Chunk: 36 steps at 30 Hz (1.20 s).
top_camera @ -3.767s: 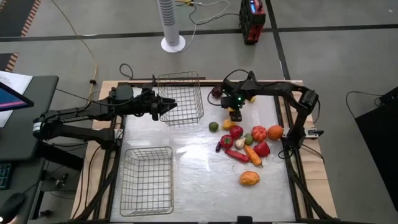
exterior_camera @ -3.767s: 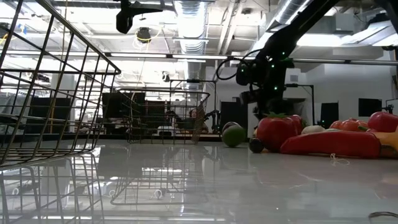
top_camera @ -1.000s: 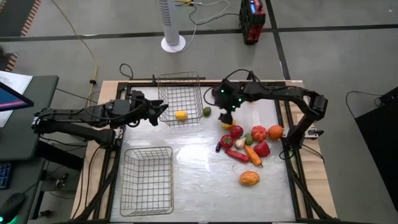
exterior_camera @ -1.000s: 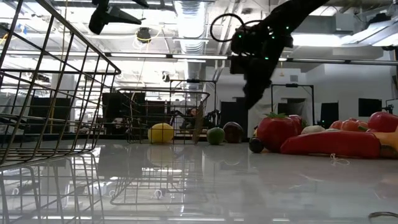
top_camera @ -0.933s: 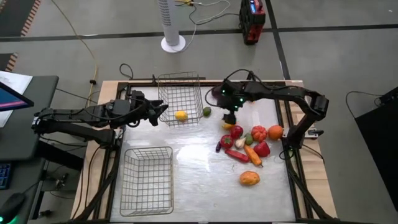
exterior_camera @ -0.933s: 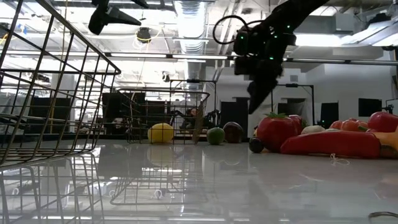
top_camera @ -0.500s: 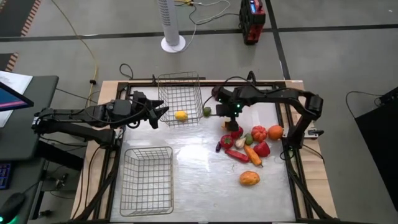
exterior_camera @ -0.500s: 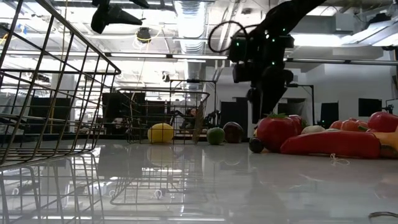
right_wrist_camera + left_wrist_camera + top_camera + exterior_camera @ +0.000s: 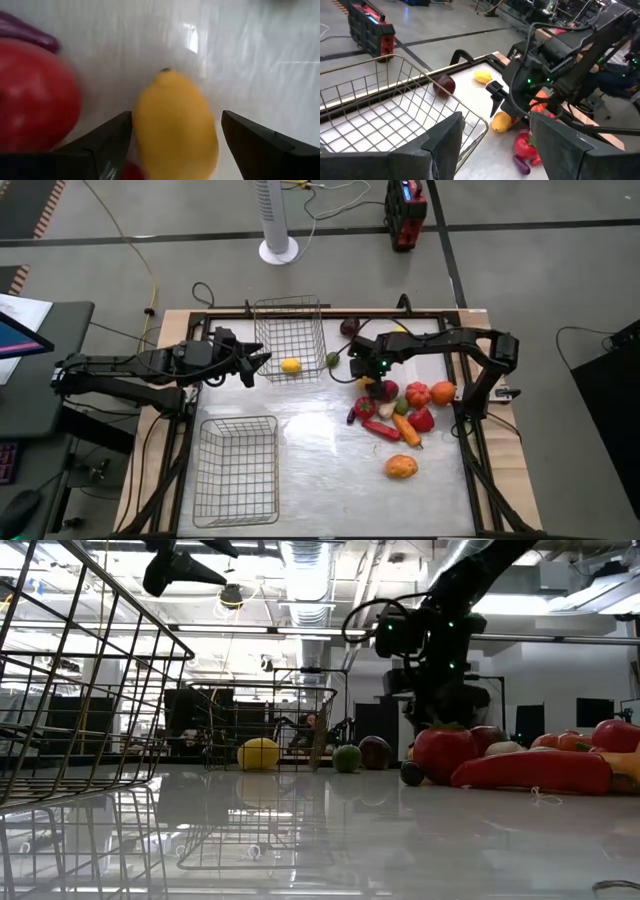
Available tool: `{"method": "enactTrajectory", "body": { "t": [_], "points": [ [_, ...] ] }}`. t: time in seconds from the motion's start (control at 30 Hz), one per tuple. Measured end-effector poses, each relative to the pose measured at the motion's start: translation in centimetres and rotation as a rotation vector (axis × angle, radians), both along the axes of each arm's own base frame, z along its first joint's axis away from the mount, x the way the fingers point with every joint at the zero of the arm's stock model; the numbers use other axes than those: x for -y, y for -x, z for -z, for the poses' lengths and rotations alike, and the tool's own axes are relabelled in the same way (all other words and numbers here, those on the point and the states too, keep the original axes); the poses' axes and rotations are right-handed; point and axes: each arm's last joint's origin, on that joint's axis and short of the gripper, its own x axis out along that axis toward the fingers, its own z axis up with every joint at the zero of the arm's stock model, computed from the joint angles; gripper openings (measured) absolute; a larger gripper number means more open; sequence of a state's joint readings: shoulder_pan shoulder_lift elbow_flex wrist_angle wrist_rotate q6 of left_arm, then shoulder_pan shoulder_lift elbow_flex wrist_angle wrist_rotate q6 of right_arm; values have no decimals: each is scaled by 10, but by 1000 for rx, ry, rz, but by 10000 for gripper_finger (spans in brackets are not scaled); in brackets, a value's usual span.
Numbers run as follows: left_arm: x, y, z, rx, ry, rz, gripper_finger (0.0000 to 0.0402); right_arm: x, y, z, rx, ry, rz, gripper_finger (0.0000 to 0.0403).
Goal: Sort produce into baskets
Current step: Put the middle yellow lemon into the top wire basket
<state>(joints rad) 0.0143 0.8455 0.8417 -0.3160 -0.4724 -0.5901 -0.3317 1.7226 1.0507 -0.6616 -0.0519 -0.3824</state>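
My right gripper [image 9: 371, 377] is open, low over the table at the far edge of the produce pile [image 9: 400, 415]. Its fingers stand on either side of a yellow lemon [image 9: 175, 127] that lies on the table next to a red fruit [image 9: 35, 95]. I cannot tell whether they touch the lemon. My left gripper [image 9: 258, 363] is open and empty, raised beside the left wall of the far basket [image 9: 290, 330]. A yellow round fruit [image 9: 291, 365] lies in that basket. The near basket [image 9: 237, 470] stands at the front left.
A green lime [image 9: 332, 360] lies just outside the far basket's right wall. A maroon fruit [image 9: 348, 327] and another yellow piece [image 9: 482, 76] lie near the far edge. An orange fruit [image 9: 401, 467] lies alone toward the near right. Bare tabletop lies between the baskets and the pile.
My right gripper has come a little toward the table's near edge, from above the lime and maroon fruit to the lemon at the pile's edge. Its fingers now point down around the lemon.
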Motion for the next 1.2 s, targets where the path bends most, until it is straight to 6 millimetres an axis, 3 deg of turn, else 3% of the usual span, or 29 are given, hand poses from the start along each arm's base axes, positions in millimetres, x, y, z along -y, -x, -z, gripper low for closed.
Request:
{"method": "enactTrajectory", "body": {
  "t": [0.27,0.4,0.6,0.8,1.03,1.2],
  "points": [
    [1,0,0,16,46,36,219,0,0,4,23,-2,41,273],
    [2,1,-1,51,110,48,219,-1,-2,-19,27,-14,85,248],
    [2,5,-4,93,155,44,219,6,-21,-84,284,28,141,258],
    [0,5,-8,112,87,-35,219,16,-46,-135,593,-25,361,275],
    [-1,6,-9,122,75,-54,219,12,-71,-159,925,-42,343,281],
    [-1,6,-9,119,66,-66,219,21,-92,-150,1030,-139,337,324]
  ]
}}
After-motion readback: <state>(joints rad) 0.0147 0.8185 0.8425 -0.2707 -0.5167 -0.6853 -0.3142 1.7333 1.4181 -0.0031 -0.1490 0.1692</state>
